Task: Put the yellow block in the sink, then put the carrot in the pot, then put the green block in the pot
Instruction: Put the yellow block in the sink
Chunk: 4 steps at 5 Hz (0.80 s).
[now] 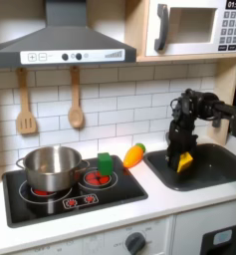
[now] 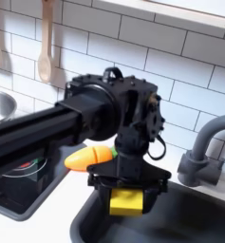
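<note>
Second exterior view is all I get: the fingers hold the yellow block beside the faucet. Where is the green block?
Observer: In the first exterior view, the green block stands on the stove, between the pot and the carrot.
Operator: And where does the pot sit?
Observer: On the burner at the first exterior view's left. The right burner holds the green block.
Operator: Is my block inside the basin's outline?
Observer: Yes. The first exterior view shows the gripper with the yellow block within the sink, toward its left side. I cannot tell whether the block touches the bottom.
</note>
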### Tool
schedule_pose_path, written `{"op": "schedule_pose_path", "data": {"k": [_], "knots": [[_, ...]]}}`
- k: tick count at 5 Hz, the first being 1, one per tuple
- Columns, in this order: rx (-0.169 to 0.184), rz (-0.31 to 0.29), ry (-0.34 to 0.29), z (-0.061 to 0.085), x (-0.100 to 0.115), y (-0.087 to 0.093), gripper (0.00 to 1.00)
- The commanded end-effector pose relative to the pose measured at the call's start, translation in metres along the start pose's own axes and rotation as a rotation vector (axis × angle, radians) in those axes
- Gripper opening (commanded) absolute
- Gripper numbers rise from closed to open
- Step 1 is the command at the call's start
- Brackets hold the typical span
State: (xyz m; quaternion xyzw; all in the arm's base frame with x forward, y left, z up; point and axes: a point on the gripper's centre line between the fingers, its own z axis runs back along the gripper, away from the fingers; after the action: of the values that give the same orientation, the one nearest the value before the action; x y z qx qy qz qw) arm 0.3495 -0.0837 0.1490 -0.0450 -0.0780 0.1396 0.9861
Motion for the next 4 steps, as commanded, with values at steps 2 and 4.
{"op": "schedule_pose_path", "data": {"k": [2, 4], "knots": [[-0.011, 0.006, -0.021, -0.044, -0.01, 0.011, 0.0], [-0.042, -0.051, -0.006, -0.055, -0.009, 0.001, 0.53]]}}
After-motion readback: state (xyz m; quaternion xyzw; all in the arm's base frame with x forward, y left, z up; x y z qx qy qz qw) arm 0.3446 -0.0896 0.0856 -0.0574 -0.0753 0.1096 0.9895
